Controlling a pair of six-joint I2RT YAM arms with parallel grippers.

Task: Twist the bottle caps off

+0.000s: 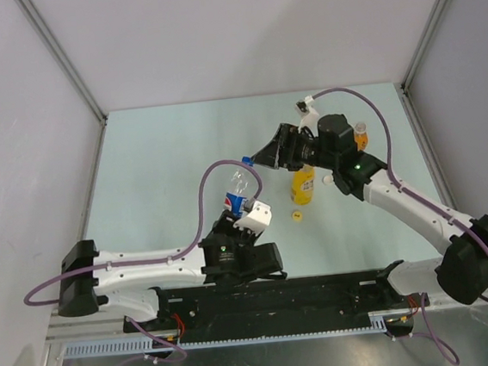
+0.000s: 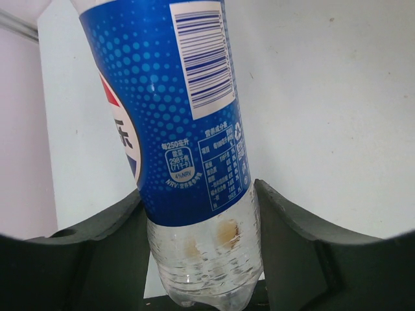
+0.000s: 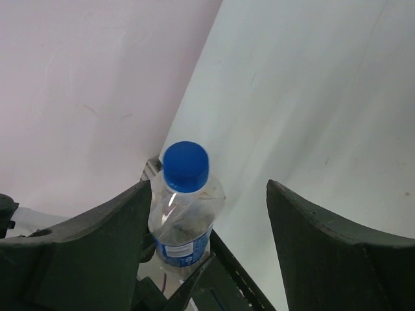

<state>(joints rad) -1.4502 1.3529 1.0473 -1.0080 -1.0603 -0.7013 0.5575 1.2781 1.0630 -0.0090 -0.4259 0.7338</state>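
My left gripper (image 1: 236,208) is shut on the base of the clear bottle with the blue label (image 1: 238,190), holding it tilted off the table; the left wrist view shows the bottle (image 2: 188,123) pinched between both fingers (image 2: 292,240). Its blue cap (image 1: 247,159) is on. My right gripper (image 1: 269,155) is open just right of the cap. In the right wrist view the cap (image 3: 186,166) sits between the open fingers, close to the left finger (image 3: 110,240). The yellow bottle (image 1: 303,186) stands under the right wrist, top hidden. A yellow cap (image 1: 297,215) lies loose on the table. The orange bottle (image 1: 361,137) stands behind the right arm.
The table (image 1: 164,156) is pale green, walled on the left, back and right. A black rail (image 1: 281,296) runs along the near edge between the arm bases. The right arm's purple cable (image 1: 376,114) loops over the back right area.
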